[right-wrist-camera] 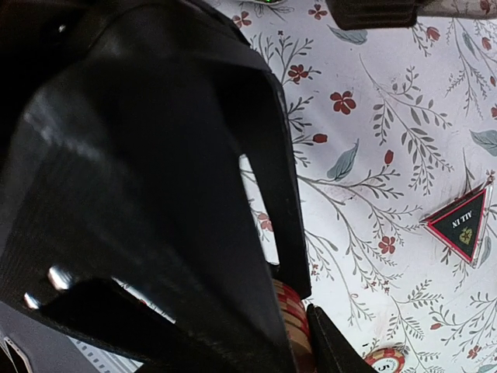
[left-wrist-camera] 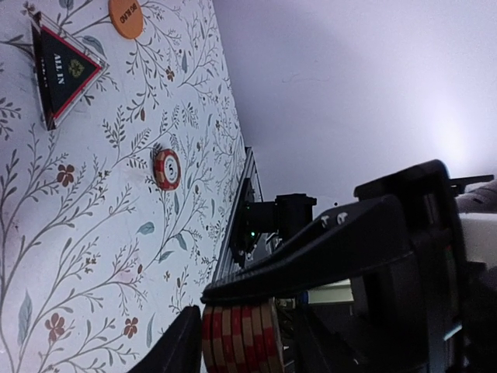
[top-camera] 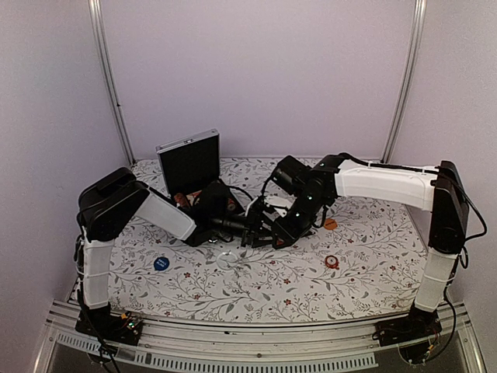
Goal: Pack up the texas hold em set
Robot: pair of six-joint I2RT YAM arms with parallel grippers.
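My right gripper [right-wrist-camera: 301, 325] is pinching the chip row [left-wrist-camera: 241, 338], held up near the middle of the surface [top-camera: 256, 284] in front of the open case [top-camera: 189, 162]. My left gripper [left-wrist-camera: 247, 353] straddles the same row. One finger touches it, but I cannot tell whether it grips. I should square both left pads on the row's flat ends and squeeze firmly. Only then should the right let go, or the chips will likely spill.

Lab booth: white panels [top-camera: 256, 70], aluminium posts [top-camera: 110, 78]
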